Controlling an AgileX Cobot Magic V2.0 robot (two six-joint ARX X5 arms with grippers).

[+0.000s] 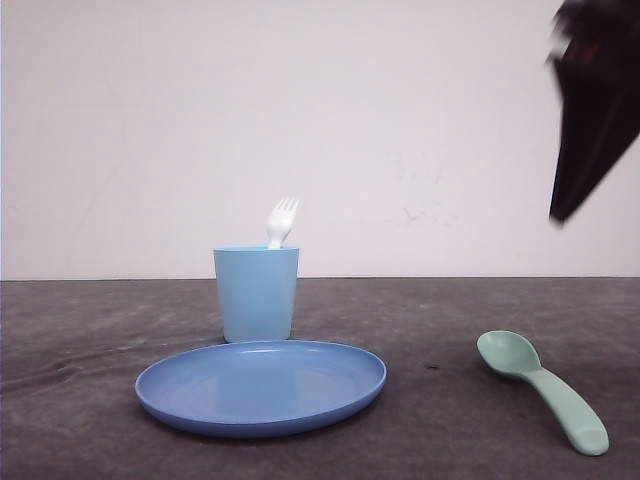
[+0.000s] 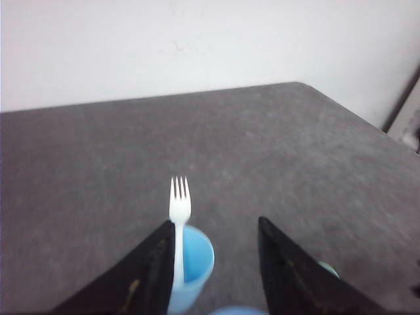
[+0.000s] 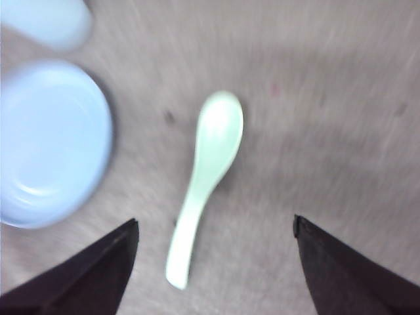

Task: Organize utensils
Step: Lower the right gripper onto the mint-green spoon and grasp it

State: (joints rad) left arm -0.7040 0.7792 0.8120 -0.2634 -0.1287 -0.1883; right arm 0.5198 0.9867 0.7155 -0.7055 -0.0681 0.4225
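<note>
Front view: white fork (image 1: 282, 222) stands tines-up inside the light blue cup (image 1: 256, 292), just behind the blue plate (image 1: 260, 386) on the grey table (image 1: 80, 330). A mint-green spoon (image 1: 541, 387) lies on the table to the right, well apart from the plate, bowl farther away, handle nearer. A blurred dark arm (image 1: 597, 100) hangs at upper right.

Left wrist view: the left gripper (image 2: 216, 226) is spread wide above the cup (image 2: 194, 262) and holds nothing; the fork (image 2: 179, 216) rises beside one finger.

Right wrist view: the right gripper (image 3: 216, 226) is wide apart and empty above the spoon (image 3: 205, 174), the plate (image 3: 49, 141) alongside.
</note>
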